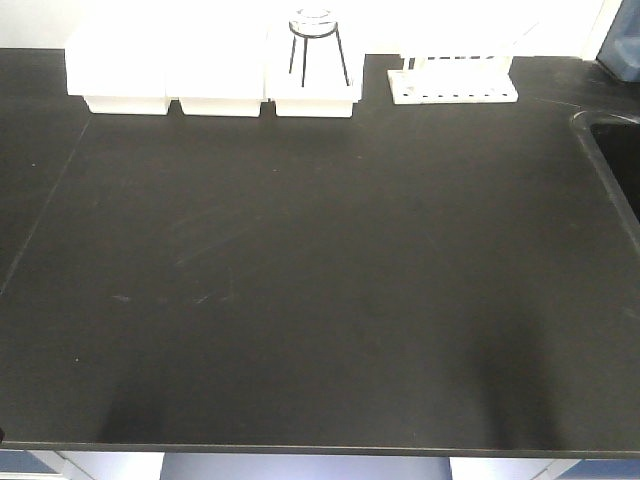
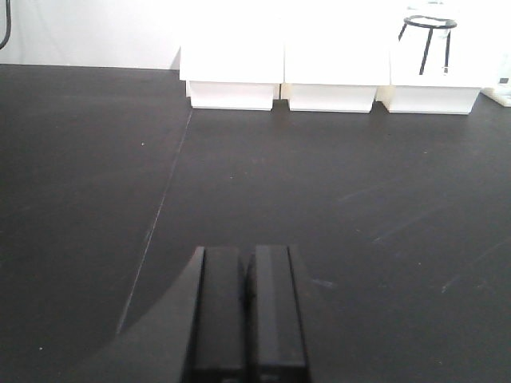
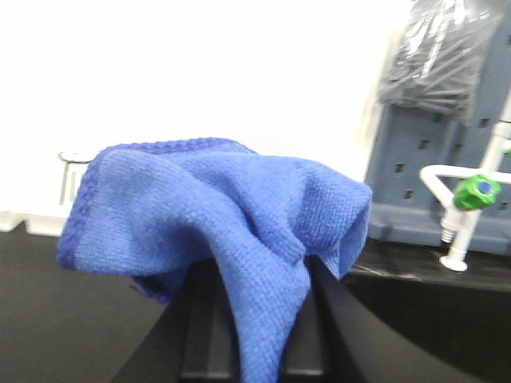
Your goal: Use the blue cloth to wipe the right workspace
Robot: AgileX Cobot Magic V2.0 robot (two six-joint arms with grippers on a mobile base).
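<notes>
The blue cloth (image 3: 231,215) is gripped in the right pincer (image 3: 255,303). It is bunched up over the fingertips, and one fold is pinched between the two dark fingers and hangs down between them. The cloth is held up off the black bench (image 3: 56,319), which is seen below and to the left of this pincer. Ahead of the pincer and off to its right, a white tap with a green knob (image 3: 477,191) is picked out. A grey pegboard (image 3: 423,159) is seen standing behind the tap.

Over to the left pincer (image 2: 246,254): it is seen closed, with the two black fingers pressed flat together and nothing caught between them. It is held over bare bench. Straight ahead of it, three white trays (image 2: 231,72) are lined up in a row along the back of the bench. A black tripod ring (image 2: 427,36) is seen at the last tray, ahead and to the right. Farther right again, in the front view, a white rack (image 1: 455,85) is set beside the trays. The edge of a sink (image 1: 620,150) is caught beyond that.
</notes>
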